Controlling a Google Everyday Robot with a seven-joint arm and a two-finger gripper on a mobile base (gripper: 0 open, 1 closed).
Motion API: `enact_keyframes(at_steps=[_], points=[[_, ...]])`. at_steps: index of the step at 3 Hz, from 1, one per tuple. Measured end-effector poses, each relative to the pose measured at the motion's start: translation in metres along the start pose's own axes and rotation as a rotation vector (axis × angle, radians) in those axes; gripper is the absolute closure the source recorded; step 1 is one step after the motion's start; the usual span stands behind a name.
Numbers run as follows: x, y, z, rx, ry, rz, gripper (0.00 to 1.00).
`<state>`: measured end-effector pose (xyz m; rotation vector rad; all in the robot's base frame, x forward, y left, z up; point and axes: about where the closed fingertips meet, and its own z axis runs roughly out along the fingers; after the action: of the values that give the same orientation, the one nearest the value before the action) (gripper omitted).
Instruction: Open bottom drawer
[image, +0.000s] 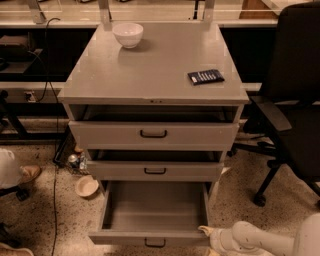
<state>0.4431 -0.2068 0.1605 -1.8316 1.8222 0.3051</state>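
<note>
Camera view, looking down on the front of a grey cabinet (150, 65): boxy and matte, with a broad, smooth, flat top. On that top, a round white bowl (128, 34) near the back left and a flat black rectangular packet (205, 76) with pale print toward the right edge, well apart from each other.

Below the top, three stacked drawers with plain grey fronts and small black bar handles. Top drawer (153, 134) the tallest, slightly out, with a dark gap above it. Middle drawer (155, 170) shallow and wide, also slightly out. Bottom drawer (155, 210) lowest of the three, pulled well out toward the camera, showing a bare grey rectangular inside, its handle at the lower frame edge.

Gripper (206, 230) at the bottom right, just beside the bottom drawer's front right corner, pale yellowish at the tip. Open. Behind it, a smooth, rounded white arm (265, 241) running toward the right corner.

Speckled stone-like floor (240, 185). Shallow tan dish (86, 186) on it left of the cabinet. Black office chair (295, 100) with a wheeled base on the right.
</note>
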Motion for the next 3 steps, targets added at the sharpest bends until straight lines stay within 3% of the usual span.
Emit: enact_keyframes(at_steps=[1, 2, 3], points=[[0.001, -0.012, -0.014, 0.041, -0.088, 0.008, 0.00], [0.011, -0.040, -0.062, 0.120, -0.194, -0.009, 0.00], [0.025, -0.065, -0.100, 0.149, -0.257, -0.013, 0.00]])
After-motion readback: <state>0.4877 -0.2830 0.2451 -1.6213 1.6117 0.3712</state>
